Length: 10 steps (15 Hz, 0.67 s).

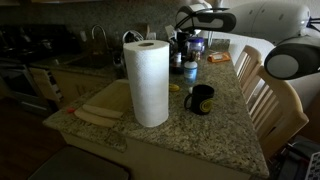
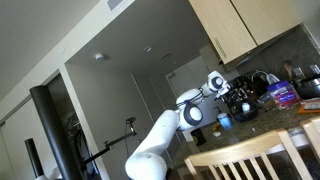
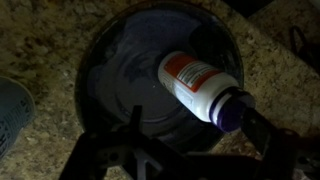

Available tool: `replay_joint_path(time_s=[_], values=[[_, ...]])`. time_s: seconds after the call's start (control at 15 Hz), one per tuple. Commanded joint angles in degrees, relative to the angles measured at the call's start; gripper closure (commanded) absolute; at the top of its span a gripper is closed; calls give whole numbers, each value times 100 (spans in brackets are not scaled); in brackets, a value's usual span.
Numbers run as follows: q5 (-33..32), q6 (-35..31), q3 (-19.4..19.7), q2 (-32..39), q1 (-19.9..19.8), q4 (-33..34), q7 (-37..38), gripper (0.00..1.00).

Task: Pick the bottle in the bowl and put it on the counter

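In the wrist view a white bottle (image 3: 197,83) with a red label and a blue cap lies on its side in the small dark round bowl (image 3: 115,75). The cap points to the lower right. The bowl stands on the speckled granite counter (image 3: 50,30). My gripper (image 3: 197,128) hangs just above the bowl and is open. Its dark fingers stand on either side of the bottle's cap end, the right one close beside the cap. In both exterior views the gripper (image 1: 190,42) (image 2: 238,95) is lowered over the back of the counter (image 1: 215,125). The bowl is not clear there.
A tall white paper-towel roll (image 1: 150,82) and a black mug (image 1: 200,98) stand mid-counter. A cutting board (image 1: 105,100) lies beside the roll. Small bottles and clutter (image 1: 190,68) surround the gripper. Wooden chairs (image 1: 262,95) line the counter's side. A blue-grey item (image 3: 10,112) lies beside the bowl.
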<state>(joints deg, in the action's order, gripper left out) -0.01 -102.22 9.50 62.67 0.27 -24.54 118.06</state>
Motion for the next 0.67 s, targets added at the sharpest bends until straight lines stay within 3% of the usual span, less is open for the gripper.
replay_joint_path(time_s=[0.0, 0.4, 0.47, 0.6], values=[[50, 18, -59, -13, -25, -5, -119, 0], [-388, -605, 397, 104, 166, 267, 874, 0], [-253, -381, 230, 1, 90, 108, 483, 0], [-319, -442, 315, 1, 145, 145, 632, 0]])
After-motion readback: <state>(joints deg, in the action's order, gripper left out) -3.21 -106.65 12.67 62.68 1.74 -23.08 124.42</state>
